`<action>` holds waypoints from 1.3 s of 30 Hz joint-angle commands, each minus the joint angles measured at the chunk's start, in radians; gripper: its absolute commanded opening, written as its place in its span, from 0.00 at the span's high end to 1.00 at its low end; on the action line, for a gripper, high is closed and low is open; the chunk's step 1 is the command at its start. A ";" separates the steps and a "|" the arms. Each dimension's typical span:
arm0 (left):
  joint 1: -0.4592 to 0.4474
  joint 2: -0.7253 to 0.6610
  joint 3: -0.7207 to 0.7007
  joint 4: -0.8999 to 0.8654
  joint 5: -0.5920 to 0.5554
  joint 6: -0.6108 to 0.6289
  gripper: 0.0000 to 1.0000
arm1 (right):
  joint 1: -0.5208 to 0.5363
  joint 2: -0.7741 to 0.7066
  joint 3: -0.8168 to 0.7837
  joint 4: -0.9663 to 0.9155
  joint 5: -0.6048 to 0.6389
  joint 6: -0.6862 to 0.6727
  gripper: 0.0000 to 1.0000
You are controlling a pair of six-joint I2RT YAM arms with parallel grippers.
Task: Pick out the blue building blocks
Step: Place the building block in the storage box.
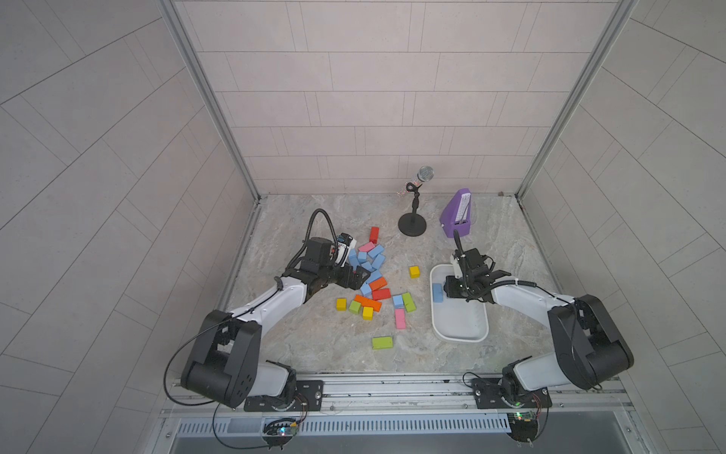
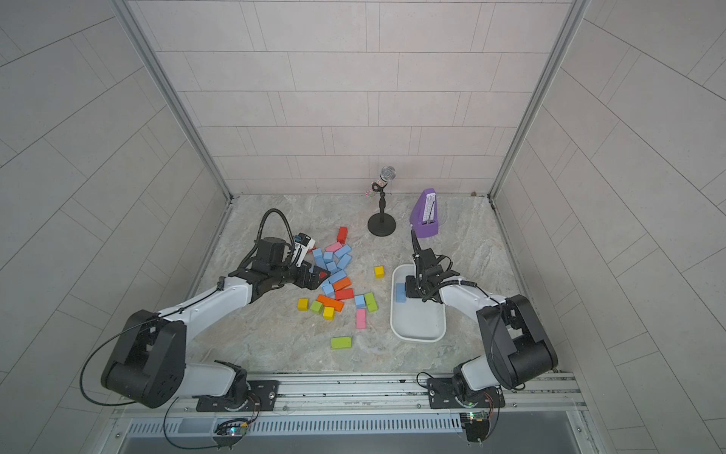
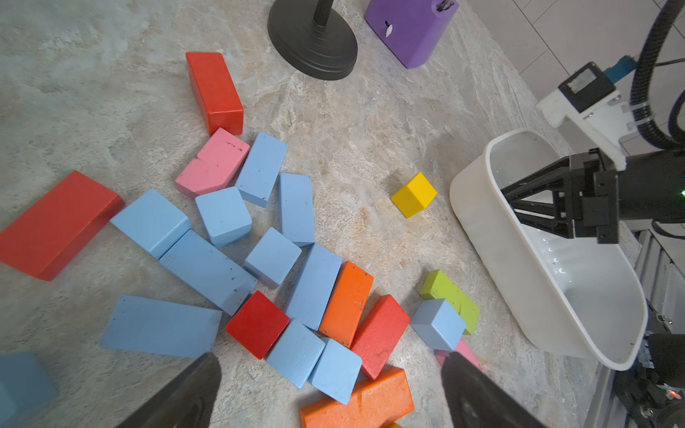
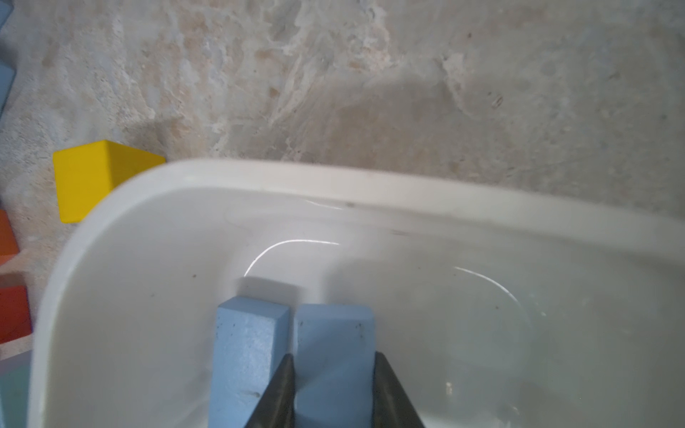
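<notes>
Several blue building blocks [image 1: 371, 261] [image 2: 334, 261] lie in a loose pile with red, orange and pink blocks at the table's left-middle; the left wrist view shows them close up [image 3: 272, 255]. My left gripper [image 1: 359, 277] [image 3: 331, 357] hangs open over the near edge of that pile, with nothing between its fingers. My right gripper [image 1: 448, 289] [image 4: 333, 356] reaches down inside the white tray [image 1: 457, 340] [image 4: 333, 178]. Its fingers press both sides of an oblong blue block [image 4: 333, 326]. Another blue block [image 4: 248, 352] lies right beside it on the tray floor.
A microphone on a black round stand [image 1: 412, 224] and a purple metronome [image 1: 457, 214] stand at the back. A yellow cube [image 1: 414, 271] sits between pile and tray. Green [image 1: 382, 342], pink [image 1: 400, 318], yellow and orange blocks are scattered nearer the front.
</notes>
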 commanded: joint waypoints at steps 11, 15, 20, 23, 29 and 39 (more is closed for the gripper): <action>0.001 -0.033 0.016 0.002 0.000 0.013 0.02 | -0.013 -0.003 0.024 -0.018 -0.009 0.031 0.44; 0.000 -0.039 0.017 0.003 0.000 0.013 0.02 | -0.012 0.013 0.028 -0.023 -0.033 0.023 0.44; 0.000 -0.039 0.019 0.002 0.008 0.014 0.02 | -0.013 0.029 0.040 -0.037 -0.084 0.013 0.44; 0.001 -0.039 0.019 0.002 0.009 0.013 0.02 | -0.012 0.020 0.032 -0.035 -0.087 0.018 0.44; 0.001 -0.037 0.026 -0.008 0.011 0.019 0.02 | -0.011 -0.013 0.023 -0.031 -0.103 0.017 0.45; 0.002 -0.039 0.027 -0.008 0.010 0.016 0.02 | -0.007 -0.045 0.040 -0.096 -0.070 0.035 0.45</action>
